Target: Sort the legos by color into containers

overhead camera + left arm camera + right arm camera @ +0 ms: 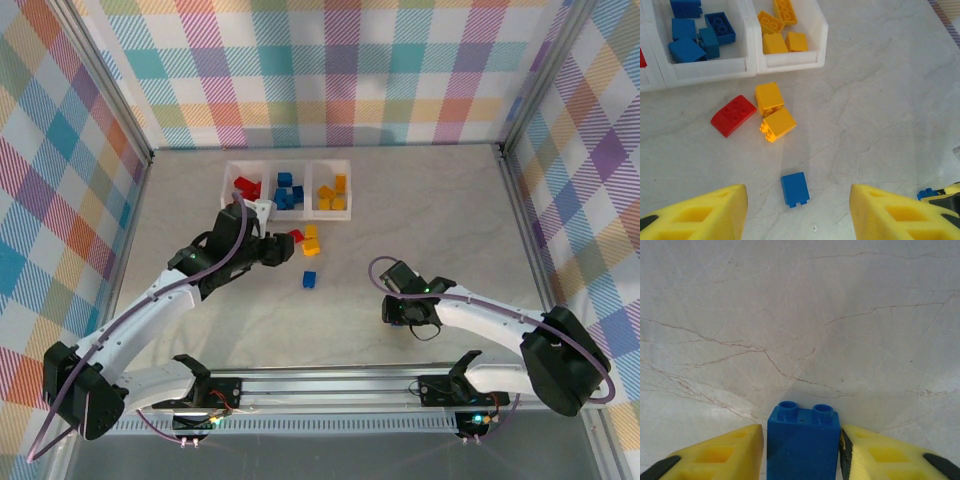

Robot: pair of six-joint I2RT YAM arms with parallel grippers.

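Closing right gripper on blue brick [802, 455], fingers not yet snug on both sides, studs forward; low over bare table, well apart from tray [710, 67]. Cannot tell if lifted. Likely bound for middle compartment, with the other blues. Hovering left gripper [798, 220] spread and empty over loose blue brick [795, 189], framed between fingers, looks like lining up a pick. Unsorted near tray front: red brick [733, 115], yellow bricks [769, 98] just beside it.
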